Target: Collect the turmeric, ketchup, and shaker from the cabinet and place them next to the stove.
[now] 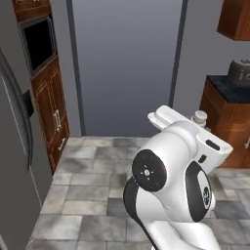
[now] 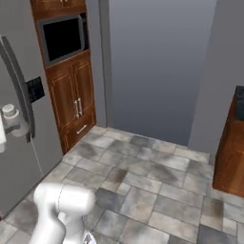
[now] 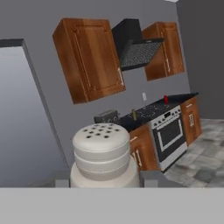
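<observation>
Your pincer [image 3: 105, 183] is pinching the shaker [image 3: 104, 155], a whitish container with a holed lid, upright between the fingers so it rides steadily and nothing spills. Ahead of the pincer and off to its right stands the stove [image 3: 168, 129], well apart from it, which is likely why the base faces that way. The ketchup [image 3: 166, 99] already stands on the counter just past the stove's far side. The cabinet [image 3: 91, 59] hangs above and ahead of the pincer, door closed. You have yet to set the shaker beside the stove.
</observation>
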